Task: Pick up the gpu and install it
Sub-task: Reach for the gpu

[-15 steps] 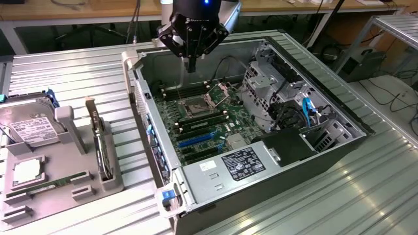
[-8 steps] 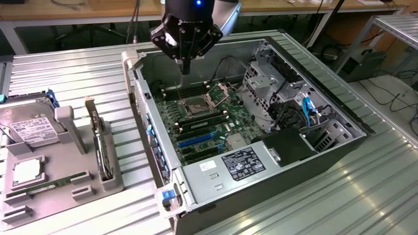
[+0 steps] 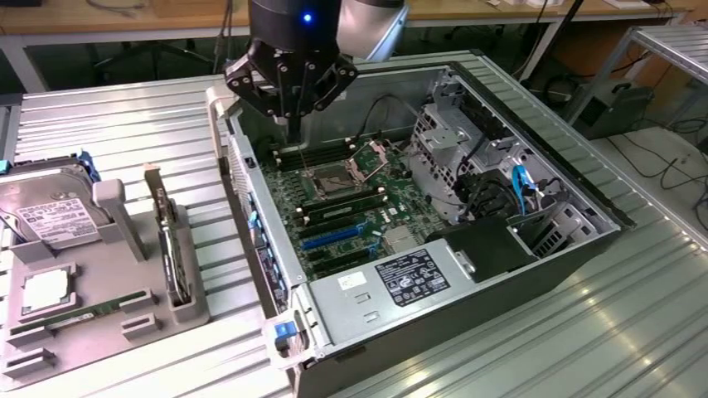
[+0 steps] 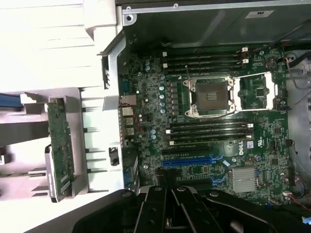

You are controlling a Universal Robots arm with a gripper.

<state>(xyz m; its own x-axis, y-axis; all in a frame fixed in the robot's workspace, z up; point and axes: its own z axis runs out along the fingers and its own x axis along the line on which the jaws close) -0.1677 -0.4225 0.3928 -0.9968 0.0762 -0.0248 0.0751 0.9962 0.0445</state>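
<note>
The gpu (image 3: 166, 240) stands on edge in a slot of the grey tray (image 3: 191, 308), left of the open computer case (image 3: 553, 149) in the exterior view. The wrist view shows the gpu (image 4: 60, 145) with its green circuit side and silver bracket. My gripper (image 3: 292, 133) hangs over the motherboard (image 3: 382, 195), well apart from the card. It looks shut, with nothing in it. In the wrist view my gripper (image 4: 167, 191) is near the left end of the blue expansion slot (image 4: 192, 161).
The tray also holds a silver hard drive (image 3: 45, 211), a processor chip (image 3: 45, 288) and a green RAM stick (image 3: 78, 313). Inside the case are a power supply (image 3: 404, 278), drive cages (image 3: 448, 145) and cables. The bench is ribbed metal (image 3: 133, 124).
</note>
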